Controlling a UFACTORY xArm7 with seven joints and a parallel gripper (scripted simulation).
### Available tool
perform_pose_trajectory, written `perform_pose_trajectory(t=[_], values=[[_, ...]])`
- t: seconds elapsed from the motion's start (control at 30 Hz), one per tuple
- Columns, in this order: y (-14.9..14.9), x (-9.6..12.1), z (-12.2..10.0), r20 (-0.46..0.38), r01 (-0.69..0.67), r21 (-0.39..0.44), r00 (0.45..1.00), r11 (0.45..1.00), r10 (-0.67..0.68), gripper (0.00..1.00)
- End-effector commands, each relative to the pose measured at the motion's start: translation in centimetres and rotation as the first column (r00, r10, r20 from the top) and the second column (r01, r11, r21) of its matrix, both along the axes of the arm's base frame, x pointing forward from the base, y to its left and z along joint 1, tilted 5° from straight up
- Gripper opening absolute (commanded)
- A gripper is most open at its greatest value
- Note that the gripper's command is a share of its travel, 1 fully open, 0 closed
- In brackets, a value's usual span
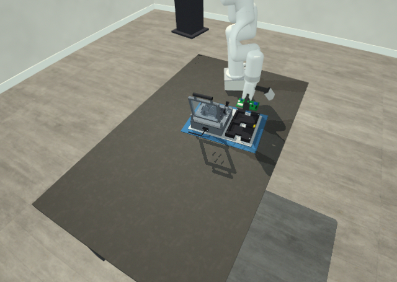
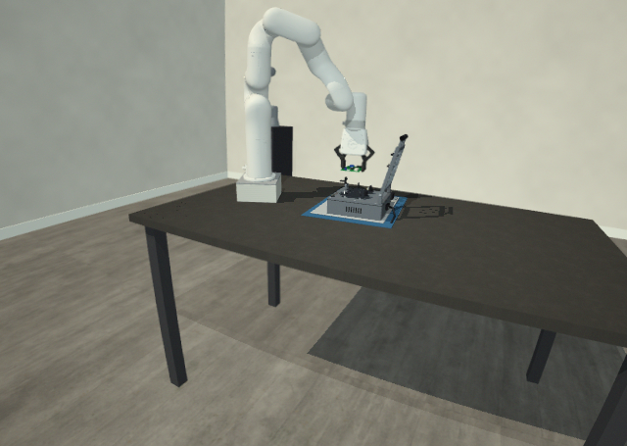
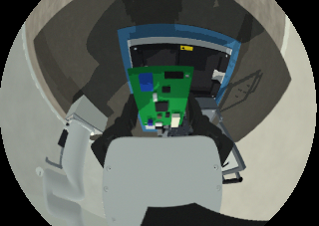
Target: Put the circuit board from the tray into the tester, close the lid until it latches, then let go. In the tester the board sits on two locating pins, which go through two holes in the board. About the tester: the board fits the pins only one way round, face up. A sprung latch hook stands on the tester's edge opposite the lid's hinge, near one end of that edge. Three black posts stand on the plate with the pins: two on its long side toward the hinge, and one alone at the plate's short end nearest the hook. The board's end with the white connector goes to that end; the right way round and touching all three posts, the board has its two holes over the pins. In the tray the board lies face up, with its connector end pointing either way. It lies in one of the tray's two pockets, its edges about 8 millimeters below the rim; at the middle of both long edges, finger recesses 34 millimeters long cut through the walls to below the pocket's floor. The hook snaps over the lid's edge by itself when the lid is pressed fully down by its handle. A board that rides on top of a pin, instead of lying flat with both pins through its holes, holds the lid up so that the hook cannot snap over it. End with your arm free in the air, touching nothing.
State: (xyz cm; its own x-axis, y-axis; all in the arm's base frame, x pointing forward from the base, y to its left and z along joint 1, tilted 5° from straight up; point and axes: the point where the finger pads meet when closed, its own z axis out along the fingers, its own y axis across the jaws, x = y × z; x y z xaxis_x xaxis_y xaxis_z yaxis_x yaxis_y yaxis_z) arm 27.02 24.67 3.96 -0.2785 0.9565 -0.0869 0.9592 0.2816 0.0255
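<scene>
The green circuit board (image 1: 250, 103) hangs in the air above the far end of the black tray (image 1: 242, 125), held level. My gripper (image 1: 247, 105) is shut on the board across its long edges. In the wrist view the board (image 3: 162, 97) sits between my fingers, with the tray (image 3: 182, 57) below it. From the side, my gripper (image 2: 353, 167) holds the board (image 2: 352, 168) above the black tray. The tester (image 1: 209, 117) stands left of the tray, and its lid (image 1: 200, 107) is open and upright with the black handle (image 1: 202, 96) on top.
Tester and tray share a blue mat (image 1: 224, 130) on the dark table. The open lid (image 2: 393, 163) leans away past the tester. The arm's white base (image 1: 235, 80) stands behind the tray. A black pillar (image 1: 190, 10) stands on the floor far back.
</scene>
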Motion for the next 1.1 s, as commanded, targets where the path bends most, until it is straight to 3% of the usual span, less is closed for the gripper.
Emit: perform_pose_trajectory(t=[0.0, 1.07], values=[[0.12, 0.09, 0.11, 0.002, -0.009, 0.002, 1.0, 1.0, 0.009, 0.79], [0.12, 0.09, 0.11, -0.014, -0.212, -0.006, 0.977, 0.977, 0.212, 0.79]])
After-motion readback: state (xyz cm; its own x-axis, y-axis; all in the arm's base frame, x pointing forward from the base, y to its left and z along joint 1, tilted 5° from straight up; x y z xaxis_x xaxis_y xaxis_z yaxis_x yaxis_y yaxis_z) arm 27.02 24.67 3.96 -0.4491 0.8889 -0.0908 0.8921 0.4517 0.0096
